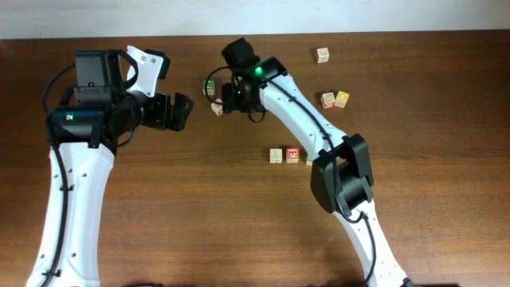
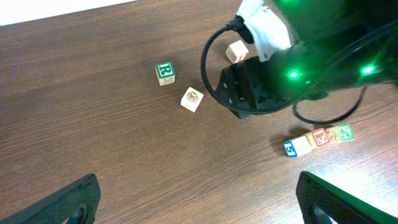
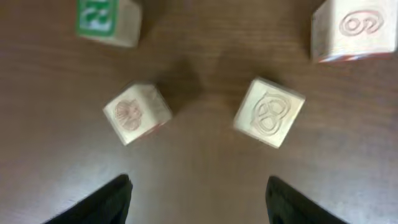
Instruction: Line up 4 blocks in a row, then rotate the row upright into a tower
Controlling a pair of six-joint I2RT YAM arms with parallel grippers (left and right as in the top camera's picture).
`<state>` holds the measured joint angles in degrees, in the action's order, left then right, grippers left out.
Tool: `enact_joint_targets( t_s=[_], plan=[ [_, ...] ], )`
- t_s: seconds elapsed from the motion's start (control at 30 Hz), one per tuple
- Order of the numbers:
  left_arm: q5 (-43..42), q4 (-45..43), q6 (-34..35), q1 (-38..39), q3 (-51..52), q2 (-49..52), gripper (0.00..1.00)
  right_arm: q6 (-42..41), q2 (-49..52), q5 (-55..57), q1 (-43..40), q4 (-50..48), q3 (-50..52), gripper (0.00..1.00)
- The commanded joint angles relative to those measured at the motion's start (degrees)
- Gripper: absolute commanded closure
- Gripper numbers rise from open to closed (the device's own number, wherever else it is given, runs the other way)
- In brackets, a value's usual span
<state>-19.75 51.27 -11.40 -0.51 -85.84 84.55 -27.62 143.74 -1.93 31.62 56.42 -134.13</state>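
Observation:
Three blocks lie in a row: a pale block with a blue mark, a red-marked block and the green "N" block. From overhead the row's pale block and red block show, and the right arm covers most of the third. My right gripper is open above two pale blocks, one on its left and one on its right, with nothing between its fingers. My left gripper hangs wide open over bare wood, left of the right gripper.
A green-bordered cube lies beside the right gripper, and another pale cube sits further off. A yellow-faced cube and a red one rest at the right, with a lone cube behind them.

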Motion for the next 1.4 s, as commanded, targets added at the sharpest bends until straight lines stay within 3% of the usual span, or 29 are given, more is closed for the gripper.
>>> enact_joint_targets(
  t_s=[0.0, 0.2, 0.37, 0.63, 0.83, 1.03, 1.2, 1.3, 1.37],
  plan=[
    [-0.85, 0.07, -0.48, -0.35, -1.42, 0.31, 0.01, 0.11, 0.37, 6.86, -0.20, -4.26, 2.38, 0.31],
    [-0.85, 0.07, -0.48, -0.35, -1.42, 0.31, 0.01, -0.48, 1.07, 13.18, -0.26, -7.76, 3.21, 0.32],
    [-0.85, 0.07, -0.48, -0.35, -1.40, 0.31, 0.01, -0.52, 2.08, 12.94, -0.13, -8.50, 3.37, 0.47],
    [-0.85, 0.07, -0.48, -0.35, -1.40, 0.31, 0.01, -0.52, 4.72, 12.68, -0.26, -8.50, 3.54, 0.47],
    [-0.85, 0.07, -0.48, -0.35, -1.40, 0.31, 0.01, -0.50, 4.70, 12.70, -0.20, -8.35, 3.50, 0.64],
    [-0.85, 0.07, -0.48, -0.35, -1.42, 0.31, 0.01, -0.48, 3.52, 5.40, -0.13, -0.74, 2.08, 0.73],
    [-0.85, 0.07, -0.48, -0.35, -1.42, 0.31, 0.01, -0.48, 3.13, -10.71, 0.04, 11.69, 2.10, 0.72],
    [-0.85, 0.07, -0.48, -0.35, -1.40, 0.31, 0.01, -0.48, 3.15, -11.37, 1.07, 19.56, 2.12, 0.71],
    [-0.85, 0.07, -0.48, -0.35, -1.40, 0.31, 0.01, -0.46, 3.15, -11.32, 1.81, 23.45, 2.12, 0.66]
  ],
)
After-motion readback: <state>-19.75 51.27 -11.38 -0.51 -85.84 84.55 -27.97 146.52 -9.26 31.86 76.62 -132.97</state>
